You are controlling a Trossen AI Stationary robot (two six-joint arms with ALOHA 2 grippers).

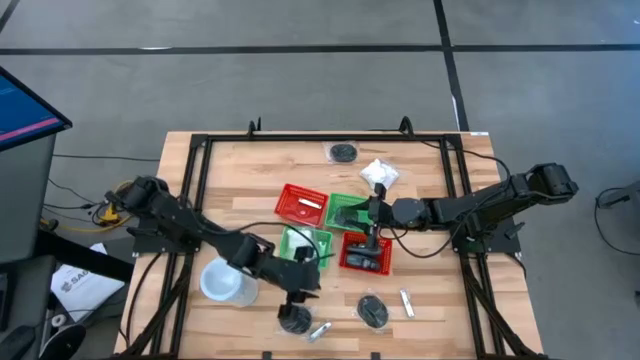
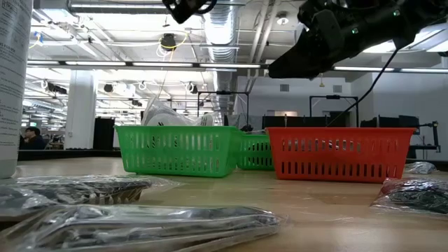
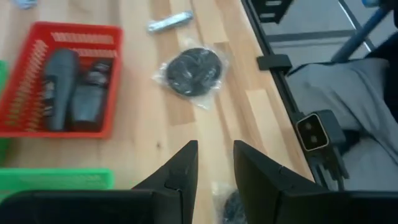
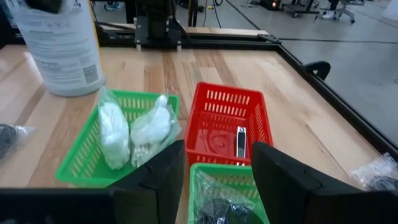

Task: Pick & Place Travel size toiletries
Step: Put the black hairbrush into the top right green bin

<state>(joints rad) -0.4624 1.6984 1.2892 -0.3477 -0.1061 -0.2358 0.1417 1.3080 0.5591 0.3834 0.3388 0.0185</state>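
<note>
Just beneath the left gripper (image 3: 214,163), narrowly parted and empty, lies a black bundle (image 1: 294,319) (another (image 3: 193,70) ahead); grasping seems next. Right gripper (image 4: 217,163) hovers wide over the baskets (image 4: 226,121).

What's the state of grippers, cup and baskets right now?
Left gripper: open, empty.
Right gripper: open, empty.
Cup: upright.
Left green basket: two white packets inside.
Right green basket: black bundle inside.
Left red basket: one tube inside.
Right red basket: two dark pieces inside.
</note>
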